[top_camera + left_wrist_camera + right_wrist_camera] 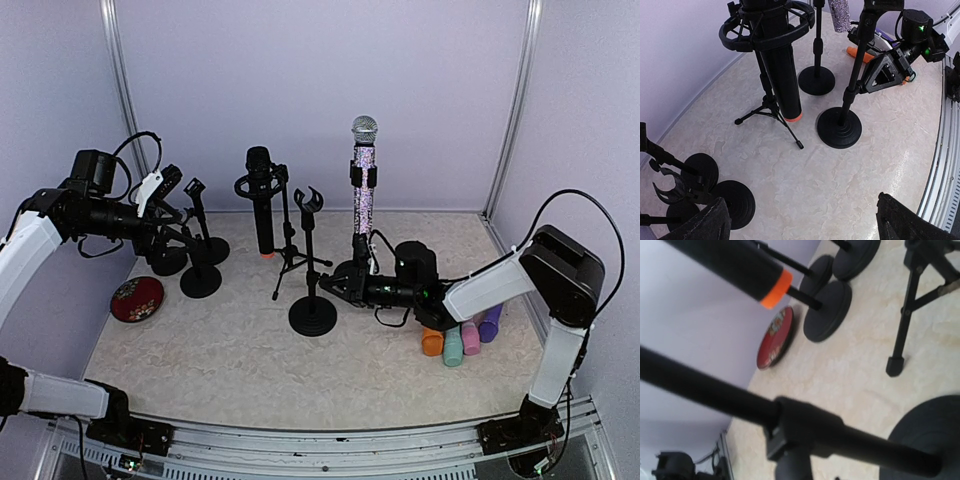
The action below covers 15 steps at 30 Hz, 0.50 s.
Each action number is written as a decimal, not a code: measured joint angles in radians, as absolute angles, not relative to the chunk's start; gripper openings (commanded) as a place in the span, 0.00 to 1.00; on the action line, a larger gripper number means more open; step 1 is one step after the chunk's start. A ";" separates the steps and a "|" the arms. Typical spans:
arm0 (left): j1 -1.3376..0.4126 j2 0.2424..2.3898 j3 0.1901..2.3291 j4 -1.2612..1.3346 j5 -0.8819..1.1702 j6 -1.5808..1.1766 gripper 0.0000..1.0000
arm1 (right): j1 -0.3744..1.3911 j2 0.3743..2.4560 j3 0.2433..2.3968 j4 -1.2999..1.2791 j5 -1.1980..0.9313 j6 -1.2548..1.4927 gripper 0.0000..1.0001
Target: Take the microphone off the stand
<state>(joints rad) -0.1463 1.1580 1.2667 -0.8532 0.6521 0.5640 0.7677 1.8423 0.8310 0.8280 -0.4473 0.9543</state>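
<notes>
Tabletop (230,350) carries several stands. The sparkly microphone (364,185) sits upright, head up, clamped in the clip of a straight stand (816,80) at the back centre. Nothing touches it.

The black microphone (262,205) hangs upright in a ring mount on a tripod (290,262), just left of the sparkly one. Its orange end is clear of the tabletop.

An empty stand (312,315) with a round base and an open clip stands in front, between the two microphones.

The left fingers (702,227) are spread wide with nothing between them. The left arm reaches over three small stands (200,283) grouped at the left side. A red dish (137,298) lies just beside them, near the left wall.

The right fingers (338,286) sit low over the tabletop, just beside the lower pole of the empty stand. The right wrist view shows that pole and its collar close across the frame, but not the fingers themselves. They are a little apart and closing; whether they have hold of the pole cannot be told from any view. They are well below both microphones.

Four coloured tubes (460,342) in orange, green, pink and purple lie together under the right forearm, at the right side.
</notes>
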 measured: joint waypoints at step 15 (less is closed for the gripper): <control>-0.146 1.158 1.267 -0.853 0.655 0.562 0.98 | 0.818 1.854 0.817 0.921 -0.304 1.038 0.20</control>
<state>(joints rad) -0.1463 1.1580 1.2671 -0.8532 0.6548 0.5617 0.8181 1.8542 0.8169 0.9215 -0.3038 1.0378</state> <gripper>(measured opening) 0.985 0.227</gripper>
